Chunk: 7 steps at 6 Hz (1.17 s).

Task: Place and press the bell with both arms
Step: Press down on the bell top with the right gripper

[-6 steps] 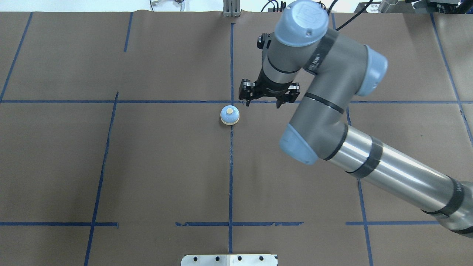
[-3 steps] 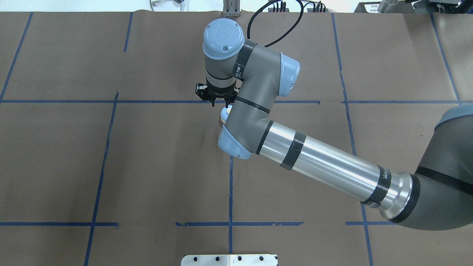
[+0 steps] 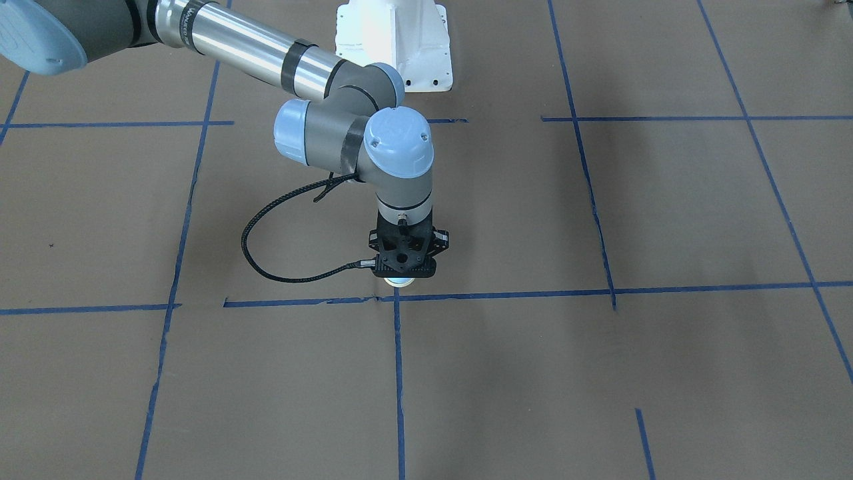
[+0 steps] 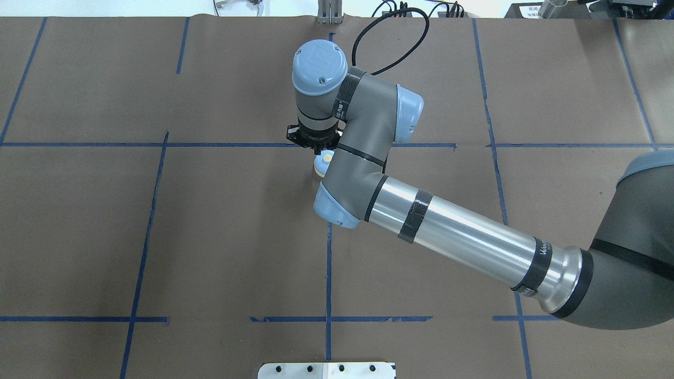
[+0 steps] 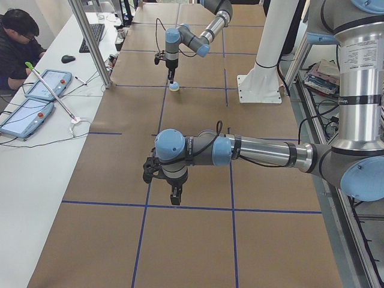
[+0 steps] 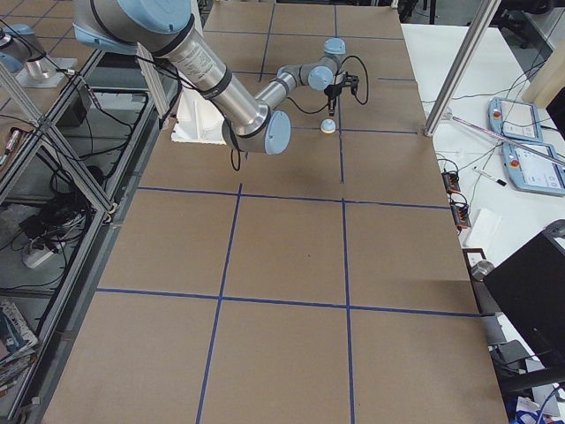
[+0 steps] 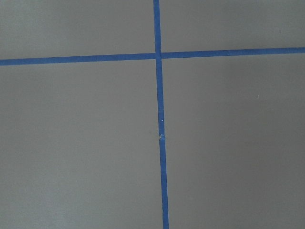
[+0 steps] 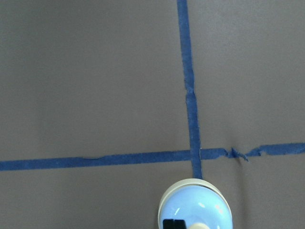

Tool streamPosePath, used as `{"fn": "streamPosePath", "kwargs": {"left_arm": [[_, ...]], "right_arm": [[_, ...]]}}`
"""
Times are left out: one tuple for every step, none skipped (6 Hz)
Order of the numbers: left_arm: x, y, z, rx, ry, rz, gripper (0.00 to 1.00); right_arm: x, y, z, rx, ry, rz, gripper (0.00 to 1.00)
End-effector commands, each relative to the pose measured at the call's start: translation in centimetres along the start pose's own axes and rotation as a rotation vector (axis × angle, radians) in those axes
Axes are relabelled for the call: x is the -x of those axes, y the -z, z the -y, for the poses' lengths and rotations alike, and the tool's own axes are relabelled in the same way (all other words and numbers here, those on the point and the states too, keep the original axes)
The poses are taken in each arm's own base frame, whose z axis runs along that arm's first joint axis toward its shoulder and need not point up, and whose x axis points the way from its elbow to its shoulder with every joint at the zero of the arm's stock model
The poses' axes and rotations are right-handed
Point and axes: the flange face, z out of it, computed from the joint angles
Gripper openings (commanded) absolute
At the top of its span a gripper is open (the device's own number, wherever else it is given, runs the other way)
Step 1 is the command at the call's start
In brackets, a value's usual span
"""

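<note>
The bell (image 4: pixel 319 167), a light-blue dome on a cream base, stands on the brown table at a crossing of blue tape lines. It also shows in the front view (image 3: pixel 398 283), the side views (image 5: pixel 174 87) (image 6: pixel 327 126) and the right wrist view (image 8: pixel 195 210). My right gripper (image 4: pixel 315 142) (image 3: pixel 404 269) points straight down over the bell with its fingers together, a little above the dome; its dark fingertips (image 8: pixel 174 223) show beside the cream button. My left gripper (image 5: pixel 174 197) hangs over bare table far from the bell; I cannot tell whether it is open or shut.
The white pedestal base (image 3: pixel 393 47) stands behind the bell on the robot's side. A metal plate (image 4: pixel 326 370) lies at the near table edge. A person (image 5: pixel 15 42) sits at a side desk with tablets beyond a metal post (image 5: pixel 90 42).
My right arm has swung left, from the right of the bell to over it, and its fingers have closed from wide open. The bell has not moved.
</note>
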Motion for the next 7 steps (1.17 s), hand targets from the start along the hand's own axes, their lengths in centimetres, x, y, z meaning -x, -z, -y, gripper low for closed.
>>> {"fn": "streamPosePath", "kwargs": {"left_arm": [[0.0, 0.0, 0.0, 0.000, 0.000, 0.000, 1.00], [0.0, 0.0, 0.0, -0.001, -0.001, 0.000, 1.00], [0.0, 0.0, 0.0, -0.001, -0.001, 0.000, 1.00], [0.0, 0.0, 0.0, -0.001, -0.001, 0.000, 1.00], [-0.1, 0.0, 0.0, -0.001, -0.001, -0.001, 1.00], [-0.1, 0.0, 0.0, -0.001, -0.001, -0.001, 1.00], [0.0, 0.0, 0.0, -0.001, -0.001, 0.000, 1.00]], "right_arm": [[-1.1, -1.1, -0.2, 0.015, -0.009, -0.033, 0.07], [-1.3, -1.3, -0.3, 0.017, -0.011, -0.036, 0.07], [-1.3, -1.7, -0.7, 0.018, -0.007, -0.039, 0.07], [-1.1, -1.4, -0.7, 0.018, -0.006, -0.035, 0.07], [-0.7, -0.8, -0.5, 0.016, -0.005, -0.025, 0.07], [-0.5, 1.8, 0.2, 0.013, -0.007, 0.007, 0.09], [-1.1, 4.5, 1.8, 0.030, -0.025, 0.034, 0.22]]}}
